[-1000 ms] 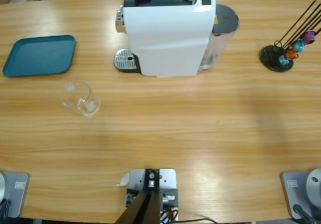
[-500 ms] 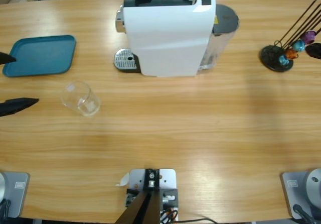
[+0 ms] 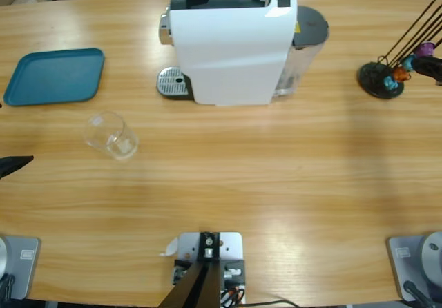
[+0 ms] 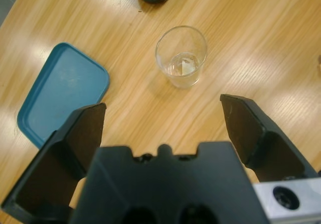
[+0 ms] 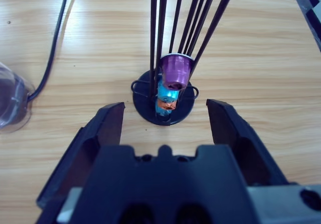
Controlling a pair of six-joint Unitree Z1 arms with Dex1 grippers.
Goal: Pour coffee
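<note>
High view: a white coffee machine stands at the far side of the long wooden table, its drip tray bare. A clear glass tumbler stands near a teal tray. A capsule rack sits at the other end. Only black jaw tips enter at the side edges.

Left wrist view: the left gripper is spread wide and holds nothing; it hangs to the left of the tumbler. A shallow pale layer lies in the tumbler's bottom.

Right wrist view: the right gripper is likewise wide open and empty, aimed at the rack, where purple, blue and orange capsules hang. A black cable crosses the wood.

Risks, as judged: the tumbler is light and smooth; an off-centre closure could tip it and spill. The right jaws could snag the rack's thin rods.

Surface: varnished, glossy wood. Little of the room shows.
</note>
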